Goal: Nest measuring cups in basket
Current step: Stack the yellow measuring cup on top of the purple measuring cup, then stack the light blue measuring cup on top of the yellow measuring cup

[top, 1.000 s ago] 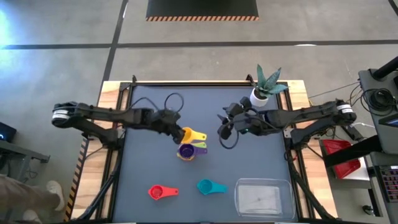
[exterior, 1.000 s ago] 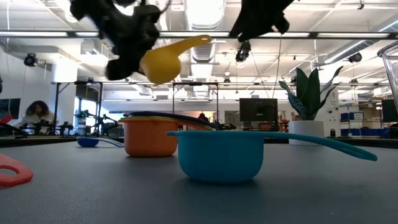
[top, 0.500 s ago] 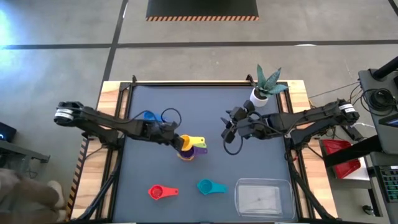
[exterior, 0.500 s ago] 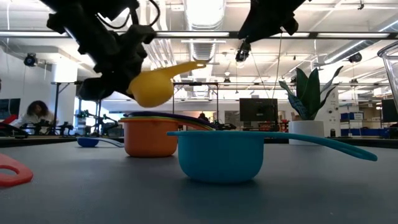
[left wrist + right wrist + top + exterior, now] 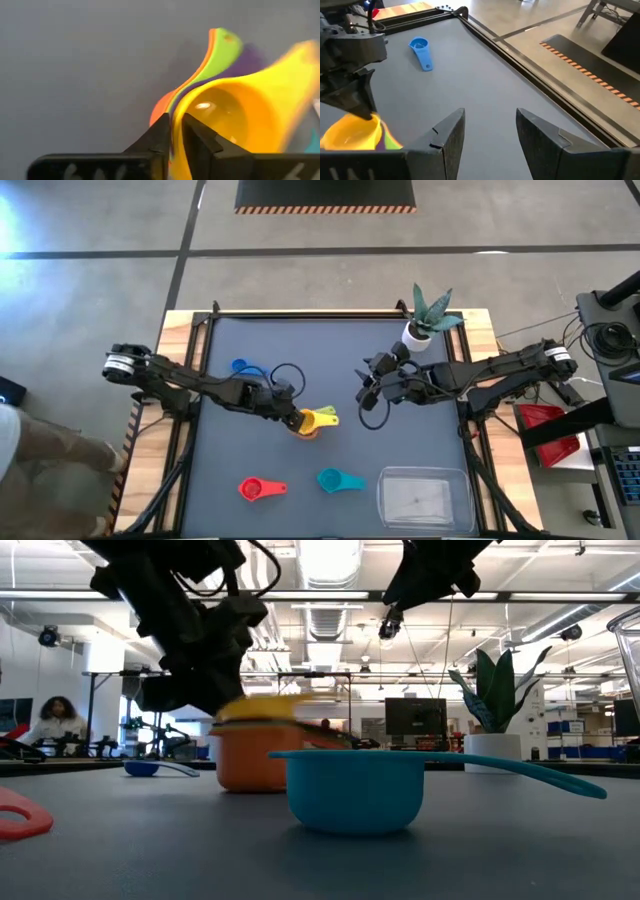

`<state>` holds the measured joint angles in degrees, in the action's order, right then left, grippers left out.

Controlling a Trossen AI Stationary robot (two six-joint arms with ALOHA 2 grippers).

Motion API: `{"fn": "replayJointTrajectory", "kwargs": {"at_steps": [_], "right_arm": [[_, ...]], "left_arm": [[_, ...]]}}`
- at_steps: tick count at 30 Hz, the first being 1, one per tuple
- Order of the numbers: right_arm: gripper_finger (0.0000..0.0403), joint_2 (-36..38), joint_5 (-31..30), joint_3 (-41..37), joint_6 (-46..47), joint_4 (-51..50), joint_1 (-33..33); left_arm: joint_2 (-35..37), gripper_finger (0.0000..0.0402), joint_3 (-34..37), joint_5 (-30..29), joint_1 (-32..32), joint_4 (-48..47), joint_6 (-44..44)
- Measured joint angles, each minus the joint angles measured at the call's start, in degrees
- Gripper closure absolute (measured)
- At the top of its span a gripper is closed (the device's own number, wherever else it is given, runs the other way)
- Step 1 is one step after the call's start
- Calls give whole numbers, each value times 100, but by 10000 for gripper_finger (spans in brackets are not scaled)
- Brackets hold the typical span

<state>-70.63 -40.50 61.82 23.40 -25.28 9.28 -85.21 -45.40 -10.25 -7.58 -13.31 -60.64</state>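
Yellow plastic measuring cup (image 5: 312,420) seats in orange-green stack (image 5: 250,755); my left gripper (image 5: 289,414) pinches its rim, I'd release gently; right gripper (image 5: 366,383) hangs apart.

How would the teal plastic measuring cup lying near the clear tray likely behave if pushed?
The teal plastic measuring cup sits upright on a flat base, so it would probably slide rather than roll. Its long handle sticks out sideways; a push there likely spins it. It looks light.

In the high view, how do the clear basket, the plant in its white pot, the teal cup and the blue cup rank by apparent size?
Largest to smallest:
1. clear basket
2. plant in its white pot
3. teal cup
4. blue cup
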Motion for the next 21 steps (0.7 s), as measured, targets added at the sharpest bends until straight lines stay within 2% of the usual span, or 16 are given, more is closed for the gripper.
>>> {"fn": "replayJointTrajectory", "kwargs": {"at_steps": [11,17,21], "right_arm": [[236,0,10,0,0,-4,11],[236,2,0,0,2,-126,211],[236,2,-3,-2,15,-181,449]], "left_arm": [[100,274,-449,44,-216,-679,579],[720,233,-547,11,-474,-854,1210],[1221,224,-399,36,-908,-871,1843]]}}
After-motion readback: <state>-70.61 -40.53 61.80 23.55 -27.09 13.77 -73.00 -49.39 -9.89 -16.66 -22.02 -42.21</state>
